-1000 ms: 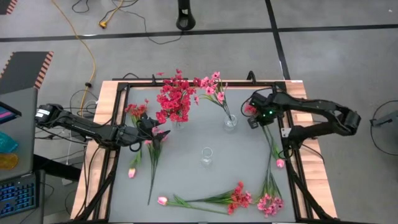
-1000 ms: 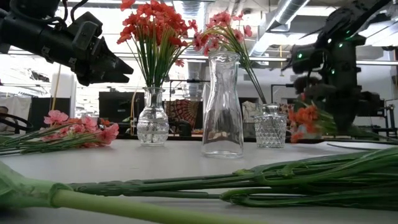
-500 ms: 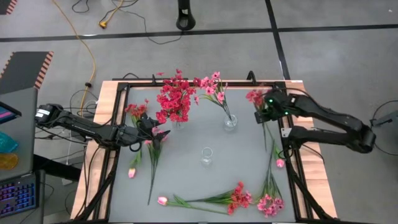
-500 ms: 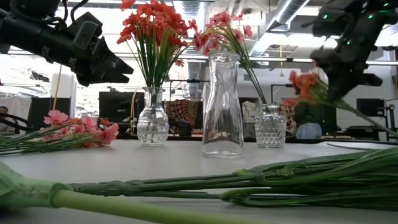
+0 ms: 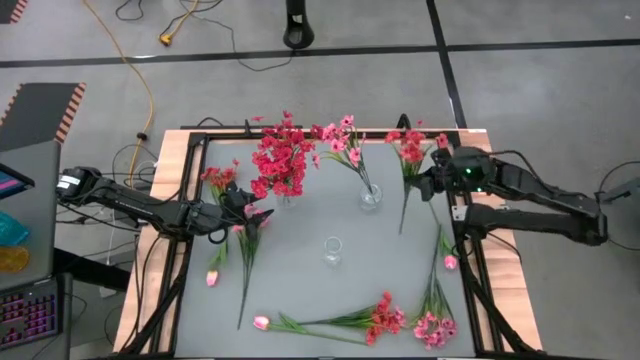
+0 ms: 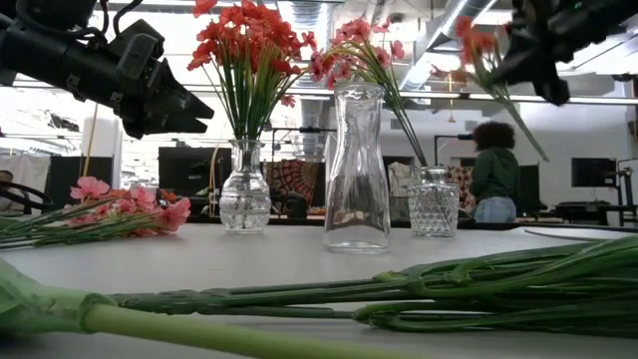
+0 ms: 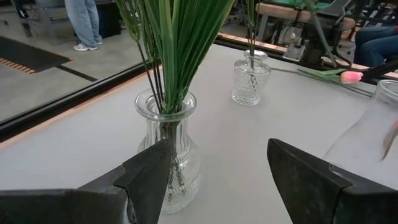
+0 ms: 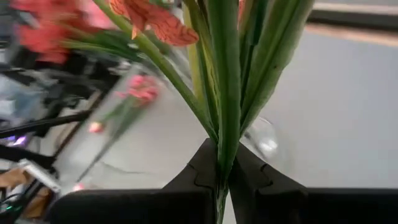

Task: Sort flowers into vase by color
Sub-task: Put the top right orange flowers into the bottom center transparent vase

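My right gripper is high over the table's far right part, shut on a red spray. My left gripper hovers open at the left, close to the glass vase that holds the red bunch. A small vase holds pink sprays, and a tall clear vase stands empty in the middle. More sprays lie flat on the table at the left, near edge and right, with pink tulip buds. My right gripper pinches the red spray's bundle of green stems between its two fingers, below the blossoms, with the fingers lying across the stems. The spray is lifted clear of the table, blossoms uppermost, and its stem ends hang free, slanting below the fingers.
A black frame rail and wooden border edge the grey table. The three vases stand in the far middle. Bare grey surface lies between the empty vase and the sprays at the near edge. A person stands in the room beyond.
My right gripper has risen from the table with the red spray and shifted a little toward the right edge. The spray, which lay along the right side, is now lifted clear, and its stem ends have swung in toward the table's middle.
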